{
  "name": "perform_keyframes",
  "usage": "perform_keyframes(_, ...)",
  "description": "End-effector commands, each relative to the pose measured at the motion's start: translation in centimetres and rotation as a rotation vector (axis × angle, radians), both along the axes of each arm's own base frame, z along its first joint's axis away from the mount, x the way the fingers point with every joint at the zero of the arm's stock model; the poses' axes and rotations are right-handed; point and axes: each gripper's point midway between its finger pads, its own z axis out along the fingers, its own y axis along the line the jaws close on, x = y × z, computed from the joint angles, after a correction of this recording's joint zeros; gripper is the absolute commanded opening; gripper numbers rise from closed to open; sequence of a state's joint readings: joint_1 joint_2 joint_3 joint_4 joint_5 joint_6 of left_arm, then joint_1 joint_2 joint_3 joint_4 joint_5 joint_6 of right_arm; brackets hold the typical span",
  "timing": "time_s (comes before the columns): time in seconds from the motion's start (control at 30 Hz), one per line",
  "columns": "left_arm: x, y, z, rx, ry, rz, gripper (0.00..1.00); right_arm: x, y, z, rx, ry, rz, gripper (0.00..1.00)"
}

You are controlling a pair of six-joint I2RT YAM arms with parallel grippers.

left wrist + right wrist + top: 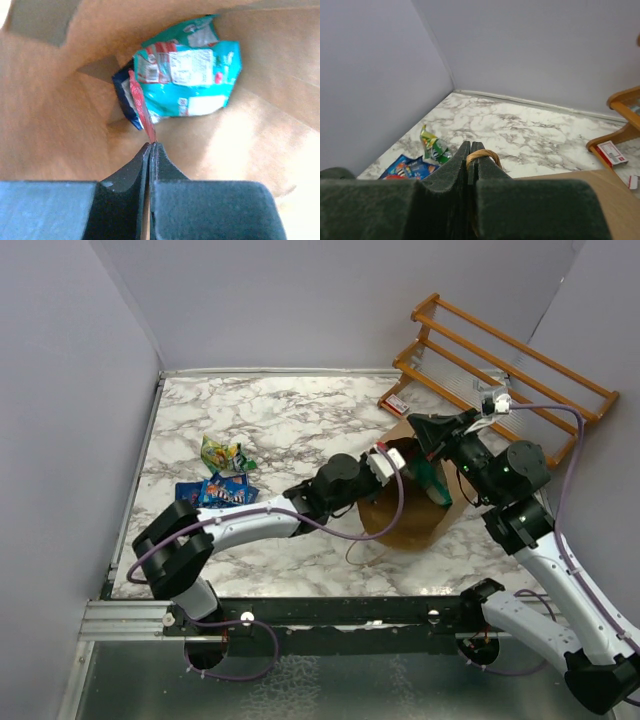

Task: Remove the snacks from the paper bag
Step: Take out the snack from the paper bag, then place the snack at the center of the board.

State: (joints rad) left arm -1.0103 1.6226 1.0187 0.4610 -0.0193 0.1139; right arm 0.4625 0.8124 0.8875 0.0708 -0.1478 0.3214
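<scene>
Inside the bag (pixel 60 100), the left pincer (pixel 150 146) is pressed together on the edge of a red packet (pixel 139 102). Teal packets (pixel 195 75) lie deeper. The right pincer (pixel 470 150) pinches the handle (pixel 482 154). The left arm should withdraw straight, without snagging paper. Other packets (pixel 222 478) lie on the marbled bench (pixel 300 415), which has grey walls and a wooden rack (pixel 500 350) behind it.

A red box (pixel 397 405) lies beside a wooden rack (pixel 520 347) on the marble table (pixel 290 420).
</scene>
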Motion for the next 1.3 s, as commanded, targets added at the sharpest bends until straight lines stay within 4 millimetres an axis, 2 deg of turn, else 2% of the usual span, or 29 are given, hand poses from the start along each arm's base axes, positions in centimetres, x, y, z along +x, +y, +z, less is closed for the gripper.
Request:
perform_keyframes(0.0,-4.4,1.6,1.1,-0.031,0.139,-0.102,0.00,2.1,-3.2,2.6,0.064,-0.019,-0.211,0.02)
perform_keyframes(0.13,-6.9,4.6,3.1,-0.032,0.183,-0.115,0.00,2.9,-5.0,1.6,0.029,0.008,-0.327,0.02)
perform_keyframes(0.27,-9.4,8.1,7.9,-0.101,0.155,-0.131,0.00,3.1,-6.3,1.1,0.005,-0.023,-0.392,0.02)
perform_keyframes(0.33,-9.8,9.9,10.2,-0.147,0.115,-0.105,0.00,3.2,-6.9,1.4,0.010,-0.030,-0.424,0.02)
perform_keyframes(0.47,-8.5,14.3,14.3,-0.224,-0.003,0.068,0.00,3.6,-7.8,1.8,0.025,-0.030,-0.486,0.02)
perform_keyframes(0.57,-6.1,18.0,15.6,-0.229,-0.064,0.289,0.00,4.2,-8.7,1.5,0.026,-0.013,-0.545,0.02)
perform_keyframes(0.67,-3.3,21.8,15.0,-0.161,-0.085,0.554,0.00,4.4,-8.9,1.5,0.023,-0.003,-0.564,0.02)
perform_keyframes(0.8,-0.2,26.9,12.3,-0.050,-0.060,0.889,0.00,4.4,-8.5,1.7,0.021,-0.009,-0.541,0.02)
perform_keyframes(0.9,1.5,29.1,10.2,-0.027,0.018,0.963,0.00,4.4,-8.2,1.7,0.018,-0.011,-0.524,0.02)
perform_keyframes(1.07,3.4,32.6,7.3,-0.009,0.116,1.053,0.00,4.2,-8.1,1.8,0.018,-0.013,-0.513,0.02)
perform_keyframes(1.27,4.5,38.8,4.6,0.014,0.184,1.247,0.00,4.0,-8.1,1.6,0.010,-0.016,-0.507,0.02)
